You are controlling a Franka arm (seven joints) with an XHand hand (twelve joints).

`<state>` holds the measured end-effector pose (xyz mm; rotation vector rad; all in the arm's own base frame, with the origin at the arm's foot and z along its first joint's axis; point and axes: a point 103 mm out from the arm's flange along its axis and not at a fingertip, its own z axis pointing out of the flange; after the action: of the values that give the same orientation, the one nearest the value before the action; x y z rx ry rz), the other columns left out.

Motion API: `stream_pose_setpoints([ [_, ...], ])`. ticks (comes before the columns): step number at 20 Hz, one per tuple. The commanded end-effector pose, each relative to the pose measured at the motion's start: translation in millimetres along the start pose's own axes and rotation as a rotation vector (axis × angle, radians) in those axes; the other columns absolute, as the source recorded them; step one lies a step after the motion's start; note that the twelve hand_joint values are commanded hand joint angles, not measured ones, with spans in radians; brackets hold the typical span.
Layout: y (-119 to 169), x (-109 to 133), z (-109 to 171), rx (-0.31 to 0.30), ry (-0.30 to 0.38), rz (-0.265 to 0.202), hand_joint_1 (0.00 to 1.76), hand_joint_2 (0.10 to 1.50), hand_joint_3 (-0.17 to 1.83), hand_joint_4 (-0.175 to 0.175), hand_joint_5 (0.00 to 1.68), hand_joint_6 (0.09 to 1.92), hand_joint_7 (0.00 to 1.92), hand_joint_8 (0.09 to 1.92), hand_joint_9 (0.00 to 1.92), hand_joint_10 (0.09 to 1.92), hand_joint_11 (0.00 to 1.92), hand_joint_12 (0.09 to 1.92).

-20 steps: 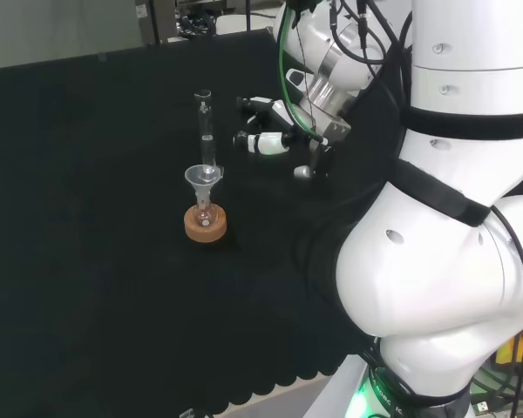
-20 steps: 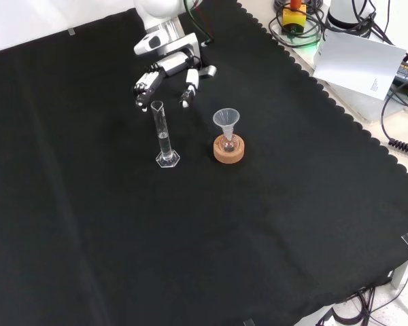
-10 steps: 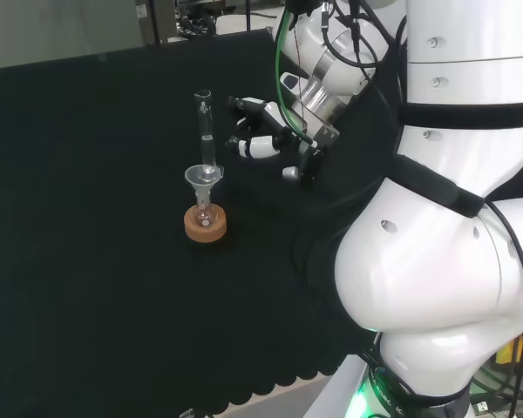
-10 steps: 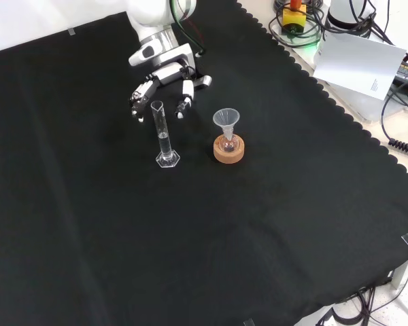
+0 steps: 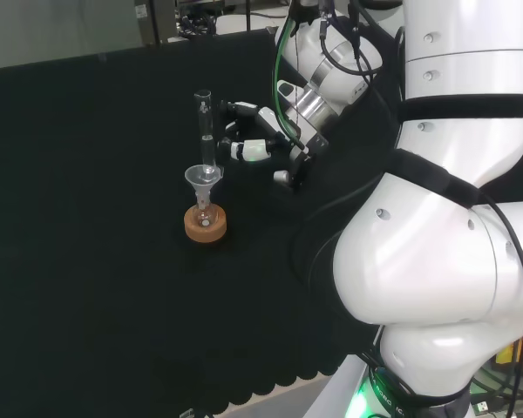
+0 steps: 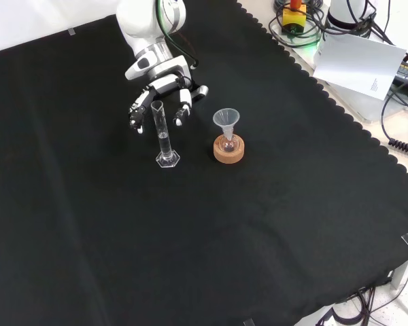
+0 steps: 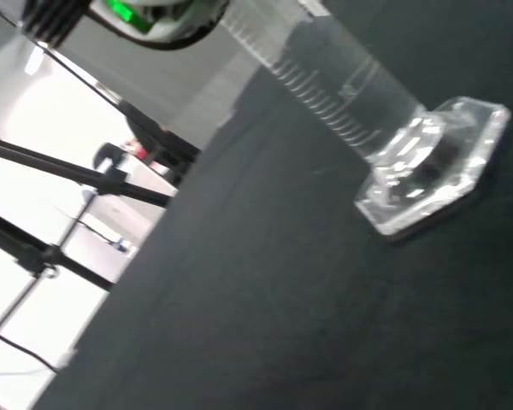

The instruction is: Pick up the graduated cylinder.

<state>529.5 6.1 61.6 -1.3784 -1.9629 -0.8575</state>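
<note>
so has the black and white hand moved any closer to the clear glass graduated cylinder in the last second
Yes. In the front view the black and white hand has come down and left, and its fingers now flank the top of the clear glass graduated cylinder, which has stayed put.

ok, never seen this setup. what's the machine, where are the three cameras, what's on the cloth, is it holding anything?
It is one white robot arm with a black and white hand of fingers and a thumb instead of a gripper.

The head view looks from behind and above the arm's base, so the big white shapes on its right are the arm itself. The front view looks down on the black cloth from the opposite side, with the hand coming in from the top. The wrist view sits at the wrist, close to the glassware.

On the cloth stand a tall clear graduated cylinder on a hexagonal foot and, beside it, a small flask in a cork ring with a funnel on top.

Nothing is held. The hand's fingers are spread open on either side of the cylinder's upper part, not closed on it.
</note>
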Motion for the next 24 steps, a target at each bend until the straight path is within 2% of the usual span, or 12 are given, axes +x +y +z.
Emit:
stream_pose_setpoints([
  [1, 8, 9, 7, -0.028, 0.059, -0.046, 0.84, 0.64, 0.57, 0.011, 0.49, 0.09, 0.45, 0.56, 0.67, 0.49, 0.43, 1.29],
  [14, 14, 18, 19, -0.027, 0.097, -0.101, 0.85, 0.62, 0.54, 0.005, 0.53, 0.09, 0.50, 0.58, 0.72, 0.49, 0.49, 1.26],
  [24, 20, 20, 31, -0.045, 0.126, -0.112, 0.92, 0.63, 0.53, 0.007, 0.56, 0.09, 0.53, 0.58, 0.73, 0.47, 0.50, 1.24],
])
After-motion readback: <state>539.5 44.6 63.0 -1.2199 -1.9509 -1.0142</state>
